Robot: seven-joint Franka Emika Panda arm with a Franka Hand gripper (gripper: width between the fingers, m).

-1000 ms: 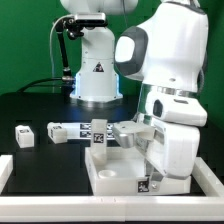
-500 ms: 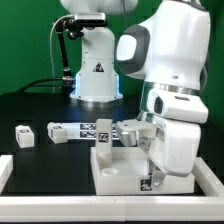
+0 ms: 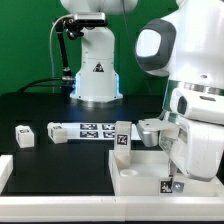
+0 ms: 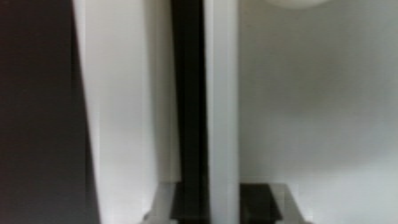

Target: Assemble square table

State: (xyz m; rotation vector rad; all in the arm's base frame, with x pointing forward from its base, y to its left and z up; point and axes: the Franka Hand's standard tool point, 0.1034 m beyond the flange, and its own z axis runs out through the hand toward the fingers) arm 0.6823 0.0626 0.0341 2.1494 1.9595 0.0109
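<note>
No room between square table (image 3: pixel 135 181), side rail (image 3: pixel 5 171)

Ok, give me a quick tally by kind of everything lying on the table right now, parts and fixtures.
square tabletop: 1
leg blocks lying loose: 2, one and another
marker board: 1
border rails: 3, two side ones and a front one
Total: 7

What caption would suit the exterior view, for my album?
White robot arm holds the square tabletop; a leg block lies apart on the black table.
</note>
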